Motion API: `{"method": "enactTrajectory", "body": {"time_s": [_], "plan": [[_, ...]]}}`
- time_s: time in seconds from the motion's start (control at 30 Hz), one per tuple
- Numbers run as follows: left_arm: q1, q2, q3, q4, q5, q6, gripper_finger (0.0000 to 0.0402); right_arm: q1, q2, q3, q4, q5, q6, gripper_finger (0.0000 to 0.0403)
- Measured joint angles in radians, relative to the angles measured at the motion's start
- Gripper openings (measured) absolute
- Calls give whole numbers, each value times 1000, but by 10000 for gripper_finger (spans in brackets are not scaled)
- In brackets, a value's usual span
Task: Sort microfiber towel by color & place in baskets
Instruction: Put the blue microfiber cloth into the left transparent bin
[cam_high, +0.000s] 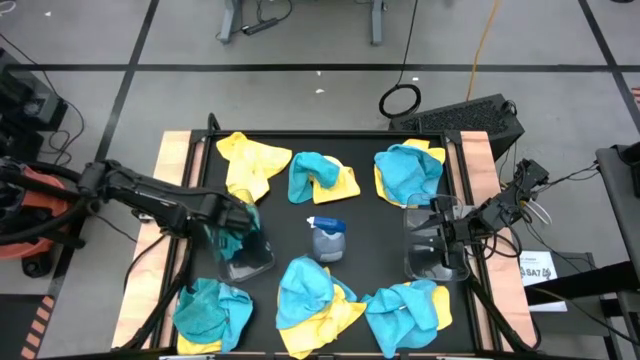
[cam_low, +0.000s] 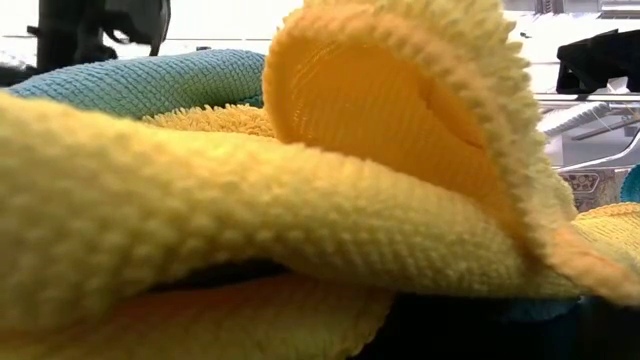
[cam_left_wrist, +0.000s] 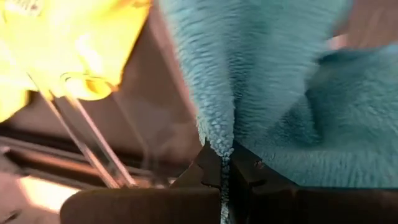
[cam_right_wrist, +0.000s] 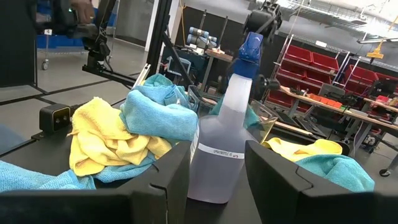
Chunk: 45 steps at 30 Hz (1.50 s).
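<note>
My left gripper (cam_high: 236, 226) is shut on a teal towel (cam_high: 231, 241) above the left clear basket (cam_high: 250, 262), whose see-through wall (cam_left_wrist: 93, 152) shows in the left wrist view. My right gripper (cam_high: 443, 236) is open at the right clear basket (cam_high: 424, 250); its fingers (cam_right_wrist: 163, 180) point toward the spray bottle and touch nothing. Loose towels lie on the black mat: a yellow one (cam_high: 250, 160), teal on yellow (cam_high: 320, 178), teal on yellow (cam_high: 408, 172), a teal one (cam_high: 208, 310), a teal and yellow heap (cam_high: 315, 295) and a teal one (cam_high: 408, 310). My left gripper pinches the teal towel between its two shut fingers at a bunched fold (cam_left_wrist: 222, 152); how many layers cannot be told. In the high view the fingers come from the table's left. The cloth spreads out beyond the fingertips, over the left basket.
A grey spray bottle with a blue top (cam_high: 327, 240) stands mid-table between the baskets, straight ahead of my right gripper (cam_right_wrist: 214, 186). The low view is filled by a yellow towel (cam_low: 300, 230) with teal cloth (cam_low: 140, 85) behind it. Wooden side boards (cam_high: 175, 160) flank the mat.
</note>
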Motion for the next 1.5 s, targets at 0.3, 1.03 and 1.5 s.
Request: {"method": "enactTrajectory", "body": {"time_s": [0.3,1.03,1.5], "plan": [[67,35,-57,-8,-83,11,1,0,0,0,0,0,0,146],[241,91,-56,-119,-218,-129,23,0,0,0,0,0,0,146],[237,121,76,-170,-188,-145,217,0,0,0,0,0,0,146]]}}
